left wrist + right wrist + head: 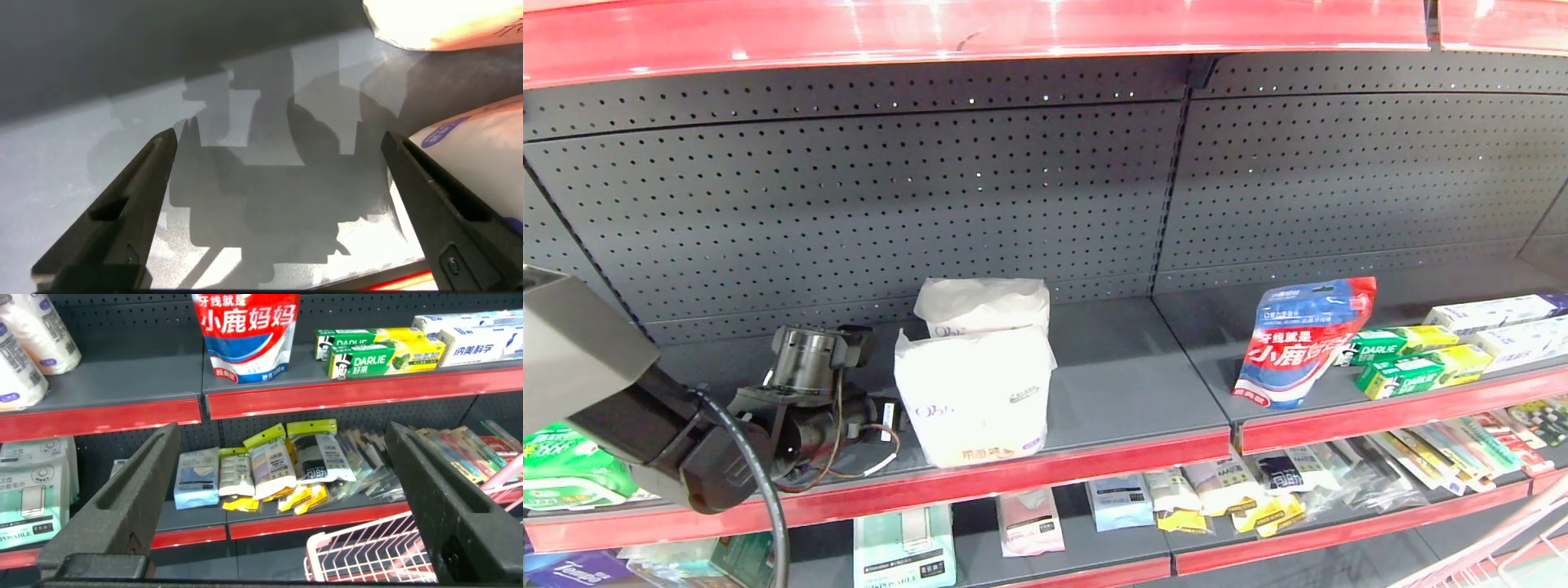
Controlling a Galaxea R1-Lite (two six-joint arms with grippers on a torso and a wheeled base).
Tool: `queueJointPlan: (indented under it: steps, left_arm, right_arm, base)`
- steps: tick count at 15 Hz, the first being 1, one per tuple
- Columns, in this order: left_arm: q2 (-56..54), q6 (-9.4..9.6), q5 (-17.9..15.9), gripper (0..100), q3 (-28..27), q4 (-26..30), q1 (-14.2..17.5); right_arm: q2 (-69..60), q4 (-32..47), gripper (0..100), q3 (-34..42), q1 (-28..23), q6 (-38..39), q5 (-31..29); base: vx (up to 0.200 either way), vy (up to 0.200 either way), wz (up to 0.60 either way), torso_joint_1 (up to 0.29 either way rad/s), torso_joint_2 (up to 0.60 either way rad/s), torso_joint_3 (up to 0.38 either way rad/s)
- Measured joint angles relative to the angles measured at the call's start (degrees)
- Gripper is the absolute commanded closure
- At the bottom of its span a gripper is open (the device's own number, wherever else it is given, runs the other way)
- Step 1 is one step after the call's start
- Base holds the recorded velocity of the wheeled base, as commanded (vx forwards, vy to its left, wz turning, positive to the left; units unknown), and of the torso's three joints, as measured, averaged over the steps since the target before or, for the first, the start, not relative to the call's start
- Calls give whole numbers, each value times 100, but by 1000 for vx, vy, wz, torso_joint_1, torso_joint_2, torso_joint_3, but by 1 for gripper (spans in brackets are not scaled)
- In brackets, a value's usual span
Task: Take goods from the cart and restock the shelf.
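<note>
While the left gripper sits low over the shelf board, its fingers stand wide apart with nothing between them — released. It is clear of the front white pack, which lies just beside it at 3 o'clock in the head view. That pack stands upright near the red front lip. A second white pack stands close behind it at 12 o'clock, so the pair reads as a row filled from the back forward.

Judgement: this item is placed, and the arm needs a straight pull toward 6 o'clock, over the lip, to come free.

Right gripper is spread and empty too, held off the shelf front with the pink wire cart below it — handy for the next pick.

Open room: bare board runs from the packs toward 3 o'clock, up to the red-and-blue pouch just beside the toothpaste boxes.

Tight edges: the pegboard back and the upper shelf at 12 o'clock.
</note>
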Motion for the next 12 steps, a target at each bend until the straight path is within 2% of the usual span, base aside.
queueJointPlan:
  steps: [7,10,12]
  left_arm:
    - [-22,57,15,0,63,10,30]
    - [-262,295,9,0,189,22,440]
    - [-608,369,-95,0,316,24,651]
  right_arm:
    - [0,0,0,0,0,-2,0]
    - [0,0,0,0,0,2,0]
    - [0,0,0,0,2,5,2]
  base:
    - [0,0,0,0,0,0]
    - [0,0,0,0,0,0]
    - [0,0,0,0,0,0]
